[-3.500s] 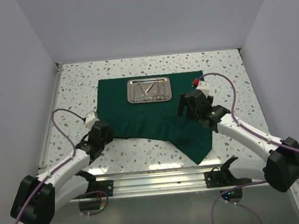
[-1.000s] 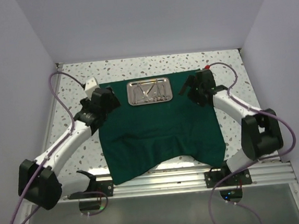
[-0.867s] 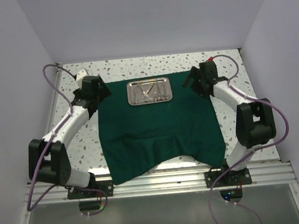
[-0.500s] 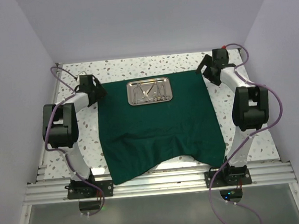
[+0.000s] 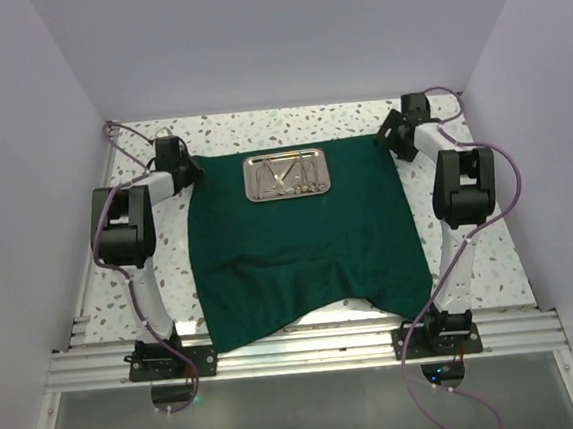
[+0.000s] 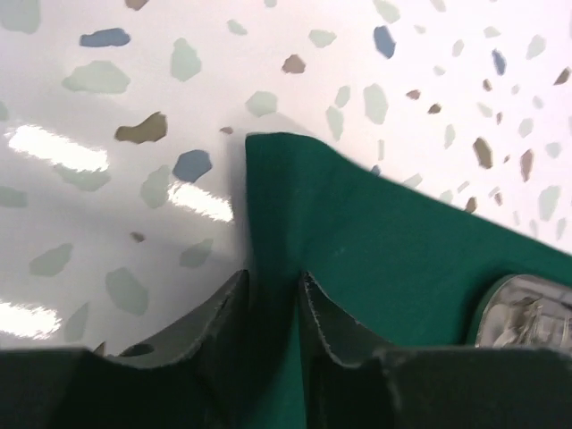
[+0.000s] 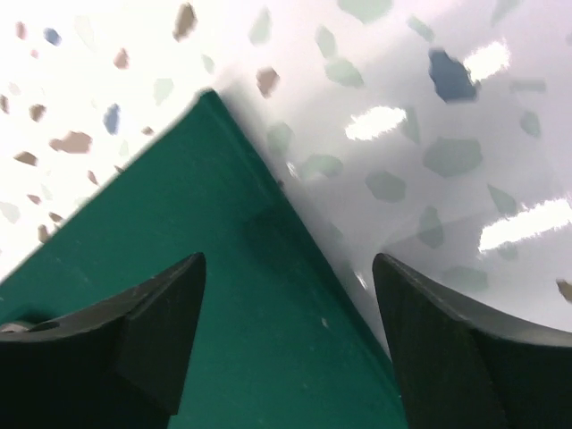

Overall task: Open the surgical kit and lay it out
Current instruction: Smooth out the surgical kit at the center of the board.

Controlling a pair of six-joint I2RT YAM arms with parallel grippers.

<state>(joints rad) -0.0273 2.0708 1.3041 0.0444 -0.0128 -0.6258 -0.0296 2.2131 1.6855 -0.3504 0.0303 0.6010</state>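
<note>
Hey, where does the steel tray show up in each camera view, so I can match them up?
Top external: the steel tray lies on the green cloth, upper centre of the picture.
Left wrist: only a rounded corner of the steel tray shows, at the lower right edge.
Right wrist: not clearly in it.
Shared landmark: the green cloth, whose far corners show in both wrist views.

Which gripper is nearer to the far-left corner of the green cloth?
Left: the left gripper straddles the cloth beside that corner; the right gripper is over the far-right corner.
</note>
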